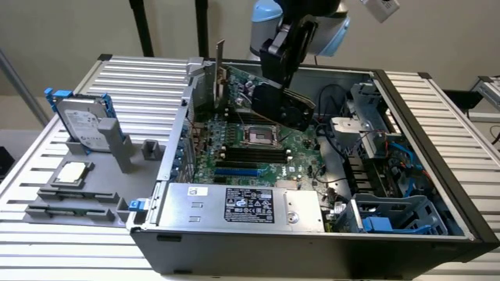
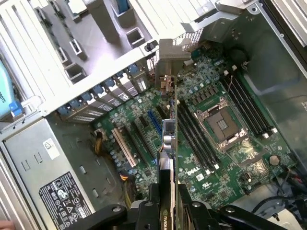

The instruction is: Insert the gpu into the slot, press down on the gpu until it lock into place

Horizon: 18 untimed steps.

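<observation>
okay, my tool (image 2: 170, 207) has its two fingers (image 2: 194, 213) closed on the gpu (image 2: 168, 143), one on each flat side. the card hangs on its thin edge with the long edge facing the board. i think it is held like that so the edge can go straight down into a slot.

in the exterior view the gpu (image 1: 283, 105) is in the upper middle of the frame, tipped a bit, over the green board (image 1: 270, 155) and above the square chip socket (image 1: 262, 136). the blue slot (image 1: 236, 172) lies lower in that frame, near the grey power box (image 1: 187, 205), and the card is not in it. from the wrist, the slot (image 2: 154, 122) shows just beside the card's edge.

the case (image 1: 312, 252) lies on its side with the lid off, i guess so the tool can reach in from above.

i can read "nvidia" on the card by the fingers and "dell" (image 2: 200, 176) on the board. the power box sticker is too small to read.
</observation>
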Motion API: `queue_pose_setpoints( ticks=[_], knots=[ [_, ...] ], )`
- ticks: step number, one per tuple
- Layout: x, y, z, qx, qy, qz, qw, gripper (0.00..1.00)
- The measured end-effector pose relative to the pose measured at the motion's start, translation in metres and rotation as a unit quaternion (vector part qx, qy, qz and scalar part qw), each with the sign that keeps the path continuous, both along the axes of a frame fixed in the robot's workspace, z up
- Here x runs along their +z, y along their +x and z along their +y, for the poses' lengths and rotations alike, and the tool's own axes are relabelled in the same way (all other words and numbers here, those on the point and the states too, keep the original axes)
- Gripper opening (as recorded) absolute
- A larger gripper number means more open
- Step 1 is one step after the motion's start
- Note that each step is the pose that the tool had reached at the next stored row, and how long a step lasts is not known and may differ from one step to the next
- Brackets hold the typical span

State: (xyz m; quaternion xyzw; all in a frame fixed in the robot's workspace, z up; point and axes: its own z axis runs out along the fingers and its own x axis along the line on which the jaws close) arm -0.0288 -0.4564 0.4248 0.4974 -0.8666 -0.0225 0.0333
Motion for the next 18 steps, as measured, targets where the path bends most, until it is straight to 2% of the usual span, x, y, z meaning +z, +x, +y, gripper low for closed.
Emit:
queue_pose_setpoints(
  ticks=[5, 9, 12, 14, 18],
  knots=[
    [-0.0019, 0.0, 0.0, 0.045, 0.0, -0.0005, 0.999, 0.26],
    [-0.0041, 0.0, 0.0, 0.082, 0.0, -0.0006, 0.9967, 0.26],
    [-0.0058, 0.0, 0.0, 0.109, 0.0, -0.0007, 0.9941, 0.26],
    [-0.0069, 0.0, 0.0, 0.127, 0.0, -0.0008, 0.9919, 0.26],
    [-0.0093, 0.0, 0.0, 0.163, 0.0001, -0.0011, 0.9866, 0.26]
  ],
)
